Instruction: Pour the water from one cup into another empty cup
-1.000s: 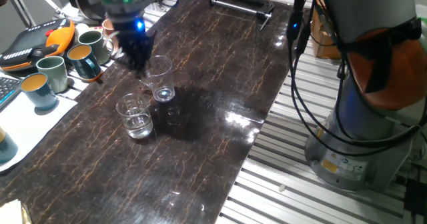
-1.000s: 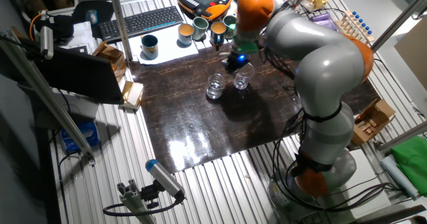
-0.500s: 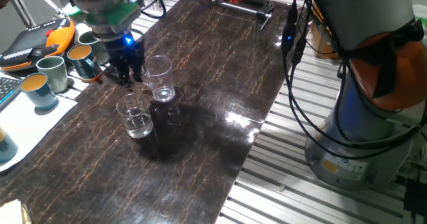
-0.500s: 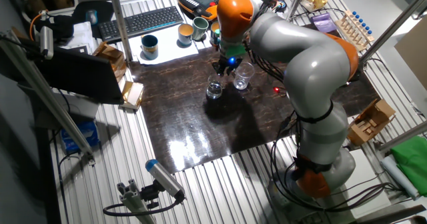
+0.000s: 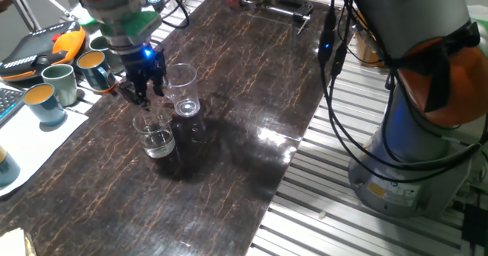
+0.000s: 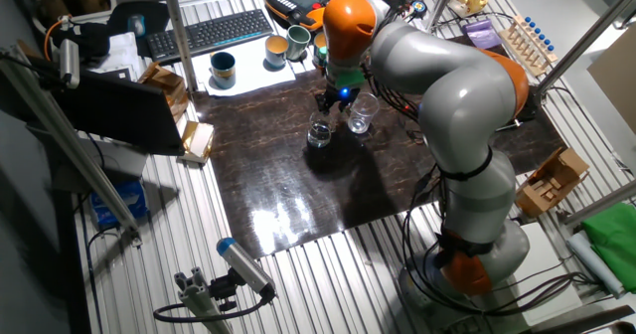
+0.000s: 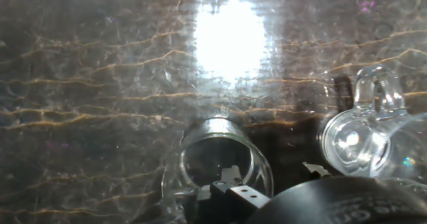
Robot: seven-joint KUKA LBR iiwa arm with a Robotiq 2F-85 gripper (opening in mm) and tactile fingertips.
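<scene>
The shorter rounded glass [image 5: 155,134] stands on the dark table with a little clear water [image 5: 158,144] in its bottom. The taller straight tumbler [image 5: 183,89] stands just behind and to the right of it, upright and empty. My gripper [image 5: 143,94] hangs just above the far rim of the shorter glass, left of the tumbler, with its fingers apart and nothing in them. In the other fixed view the gripper [image 6: 331,101] is above the shorter glass [image 6: 319,134], with the tumbler [image 6: 360,116] beside it. The hand view looks down into the shorter glass [image 7: 215,159], with the tumbler [image 7: 357,136] at right.
Several coloured ceramic mugs [image 5: 55,84] stand on a white mat at the table's left edge. An orange and black teach pendant [image 5: 42,46] lies behind them. The robot's base [image 5: 427,119] and cables stand at right, past the table's edge.
The gripper has moved from behind the tumbler to the left and toward the shorter glass, and now hangs above its rim. Both glasses stayed in place.
</scene>
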